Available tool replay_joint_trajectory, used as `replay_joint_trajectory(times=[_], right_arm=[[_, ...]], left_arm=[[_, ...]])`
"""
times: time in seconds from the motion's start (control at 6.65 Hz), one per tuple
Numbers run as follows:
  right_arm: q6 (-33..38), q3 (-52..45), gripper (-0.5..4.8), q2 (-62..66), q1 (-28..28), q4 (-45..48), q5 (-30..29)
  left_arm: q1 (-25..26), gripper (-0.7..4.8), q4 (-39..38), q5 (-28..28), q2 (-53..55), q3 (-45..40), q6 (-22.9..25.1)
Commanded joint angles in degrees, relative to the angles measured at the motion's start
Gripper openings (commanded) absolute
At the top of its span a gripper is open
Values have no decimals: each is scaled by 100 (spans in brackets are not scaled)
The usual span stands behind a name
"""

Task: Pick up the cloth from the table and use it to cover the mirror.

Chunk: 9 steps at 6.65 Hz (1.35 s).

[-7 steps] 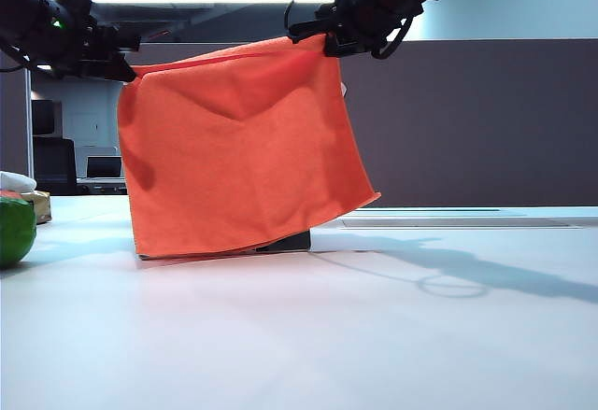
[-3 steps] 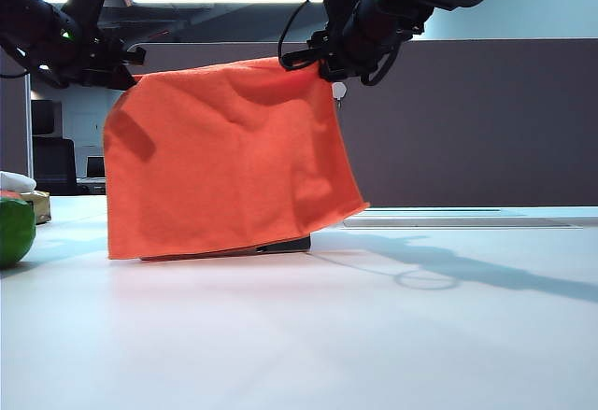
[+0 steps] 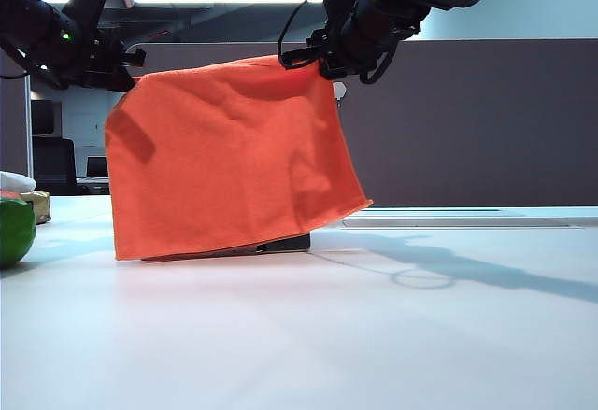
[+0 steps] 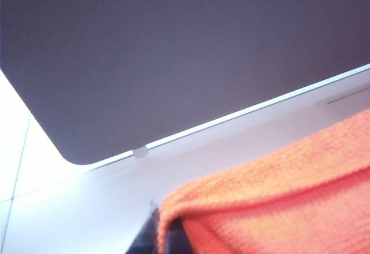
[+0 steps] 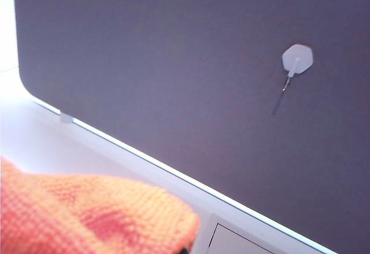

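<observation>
Both end effectors, left (image 3: 131, 66) and right (image 3: 322, 60), pinch the cloth (image 3: 229, 158), which hides the mirror almost entirely.

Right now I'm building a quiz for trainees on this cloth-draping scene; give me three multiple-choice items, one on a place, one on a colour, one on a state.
1. Where is the green object?
A. at the exterior view's left edge
B. under the right gripper
C. on the grey partition

2. What colour is the cloth?
A. blue
B. orange
C. white

3. How is the cloth held?
A. lying flat on the table
B. by one gripper only
C. by both grippers at its top corners

Answers:
1 A, it sits on the table at far left.
2 B, bright orange in every view.
3 C, the left gripper and right gripper each have their jaws shut on a corner.
</observation>
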Motion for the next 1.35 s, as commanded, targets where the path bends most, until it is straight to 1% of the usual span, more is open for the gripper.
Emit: replay_joint_trajectory(times=[0.15, 0.3, 0.45, 0.6, 0.75, 1.05, 1.35], right_arm=[[26, 111, -6, 256, -267, 483, 0], [26, 111, -6, 256, -267, 544, 2], [31, 111, 19, 258, -267, 579, -109], [31, 111, 27, 258, -267, 581, -273], [31, 111, 62, 258, -267, 575, -273], [31, 111, 151, 258, -267, 579, -275], [31, 111, 150, 258, -267, 719, -446]], left_arm=[[11, -6, -61, -37, 46, 26, 46], [11, -6, -92, -37, 52, 26, 48], [11, -6, -98, -35, 81, 26, 48], [11, -6, -98, -37, 81, 26, 48], [11, -6, -96, -37, 81, 26, 48], [11, -6, -98, -35, 81, 26, 48], [11, -6, -98, -33, 81, 26, 46]])
